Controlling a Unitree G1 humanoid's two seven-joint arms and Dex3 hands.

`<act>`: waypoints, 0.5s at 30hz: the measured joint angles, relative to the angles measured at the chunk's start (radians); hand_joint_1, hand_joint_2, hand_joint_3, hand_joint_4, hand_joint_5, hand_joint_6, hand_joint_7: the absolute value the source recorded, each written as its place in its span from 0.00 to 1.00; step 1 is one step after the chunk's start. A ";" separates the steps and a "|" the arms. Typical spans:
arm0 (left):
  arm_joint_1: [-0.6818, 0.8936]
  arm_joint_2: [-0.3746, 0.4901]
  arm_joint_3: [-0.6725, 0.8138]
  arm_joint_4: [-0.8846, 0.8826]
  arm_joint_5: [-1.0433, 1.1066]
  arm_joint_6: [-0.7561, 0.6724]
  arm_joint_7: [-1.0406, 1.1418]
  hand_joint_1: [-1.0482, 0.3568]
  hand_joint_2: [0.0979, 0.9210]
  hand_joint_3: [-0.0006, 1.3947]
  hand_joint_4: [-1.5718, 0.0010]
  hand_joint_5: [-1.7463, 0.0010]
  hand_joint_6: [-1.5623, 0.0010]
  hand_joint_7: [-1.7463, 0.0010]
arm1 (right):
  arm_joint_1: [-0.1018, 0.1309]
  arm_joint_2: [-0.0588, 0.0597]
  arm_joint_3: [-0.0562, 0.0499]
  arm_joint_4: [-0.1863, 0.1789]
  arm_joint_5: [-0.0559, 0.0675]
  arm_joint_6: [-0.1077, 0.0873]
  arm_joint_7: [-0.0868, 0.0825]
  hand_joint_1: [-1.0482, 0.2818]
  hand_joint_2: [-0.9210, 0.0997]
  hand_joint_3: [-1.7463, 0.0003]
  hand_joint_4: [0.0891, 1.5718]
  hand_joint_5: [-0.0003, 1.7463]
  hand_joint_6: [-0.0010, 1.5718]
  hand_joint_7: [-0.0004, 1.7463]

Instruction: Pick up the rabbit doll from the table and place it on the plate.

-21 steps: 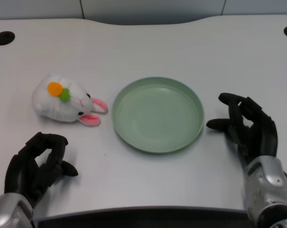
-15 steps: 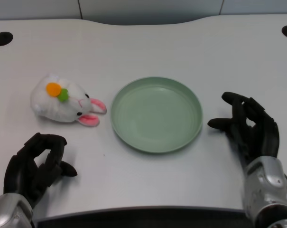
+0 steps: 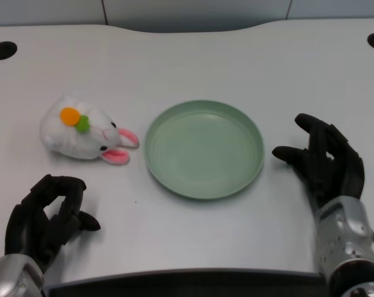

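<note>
Rabbit doll [image 3: 85, 135] lying on the white table [image 3: 193, 55] just left of the green plate [image 3: 204, 148], pink ears pointing toward the plate rim and nearly reaching it, not touching. Long axis running left-to-right, round white body at the far-left end, orange and green pom-poms on top. Straight up the table from the left hand [image 3: 46, 218], well apart, bare tabletop between; far nearer to that hand than to the right hand [image 3: 326, 162] across the plate. Left hand low at the near edge, fingers curled in toward the thumb around nothing, palm side turned inward. Judged: reach not begun, forward travel needed, fingers to spread first, then a grasp across the body's short width, then a short carry rightward to the plate.
</note>
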 measured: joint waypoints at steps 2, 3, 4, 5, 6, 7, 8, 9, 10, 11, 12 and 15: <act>0.000 0.002 0.000 -0.008 -0.002 0.011 -0.003 0.43 1.00 0.32 0.60 0.00 0.75 0.01 | 0.000 0.002 0.001 -0.003 0.000 0.003 -0.002 0.49 0.00 0.78 0.46 0.65 0.44 0.46; 0.001 0.005 0.001 -0.012 -0.007 0.018 -0.011 0.43 1.00 0.34 0.63 0.00 0.76 0.02 | 0.000 0.003 0.002 -0.004 0.000 0.004 -0.002 0.48 0.00 0.78 0.46 0.65 0.44 0.46; 0.003 0.011 0.002 -0.016 -0.015 0.024 -0.027 0.42 1.00 0.34 0.65 0.00 0.76 0.04 | 0.000 0.004 0.003 -0.004 -0.001 0.004 -0.002 0.48 0.00 0.77 0.46 0.65 0.44 0.46; 0.007 0.018 0.003 -0.020 -0.021 0.028 -0.045 0.42 1.00 0.34 0.66 0.00 0.77 0.04 | 0.000 0.004 0.004 -0.004 -0.002 0.003 -0.002 0.48 0.00 0.77 0.46 0.65 0.44 0.46; 0.012 0.024 0.005 -0.026 -0.023 0.026 -0.060 0.41 1.00 0.32 0.65 0.00 0.74 0.08 | 0.000 0.004 0.005 -0.004 -0.005 0.003 -0.003 0.48 0.00 0.77 0.45 0.65 0.43 0.46; 0.018 0.032 0.005 -0.032 -0.023 0.004 -0.082 0.40 1.00 0.31 0.66 0.00 0.71 0.13 | 0.000 0.003 0.007 -0.004 -0.011 0.003 -0.006 0.48 0.00 0.77 0.44 0.65 0.43 0.46; 0.021 0.042 0.005 -0.041 -0.021 -0.036 -0.111 0.39 1.00 0.31 0.66 0.00 0.70 0.15 | 0.000 0.004 0.009 -0.005 -0.016 0.003 -0.011 0.48 0.00 0.76 0.44 0.65 0.43 0.46; 0.020 0.055 0.005 -0.054 -0.019 -0.073 -0.134 0.39 1.00 0.30 0.67 0.00 0.69 0.18 | 0.000 0.005 0.011 -0.006 -0.020 0.003 -0.016 0.48 0.00 0.77 0.45 0.65 0.44 0.46; 0.015 0.074 0.006 -0.073 -0.018 -0.101 -0.157 0.38 1.00 0.30 0.67 0.00 0.68 0.19 | 0.000 0.007 0.013 -0.007 -0.022 0.003 -0.020 0.48 0.00 0.77 0.45 0.65 0.44 0.46; 0.001 0.094 0.009 -0.088 -0.018 -0.124 -0.175 0.39 1.00 0.30 0.67 0.00 0.69 0.20 | 0.000 0.008 0.015 -0.008 -0.023 0.003 -0.024 0.48 0.00 0.77 0.45 0.65 0.44 0.46; -0.015 0.113 0.013 -0.098 -0.018 -0.140 -0.190 0.38 1.00 0.28 0.66 0.05 0.68 0.26 | 0.000 0.009 0.016 -0.009 -0.023 0.003 -0.028 0.48 0.00 0.77 0.45 0.64 0.44 0.46; -0.075 0.181 0.031 -0.136 -0.012 -0.159 -0.225 0.39 1.00 0.25 0.63 0.11 0.65 0.39 | 0.003 0.013 0.018 -0.014 -0.023 0.003 -0.030 0.49 0.00 0.77 0.45 0.64 0.44 0.45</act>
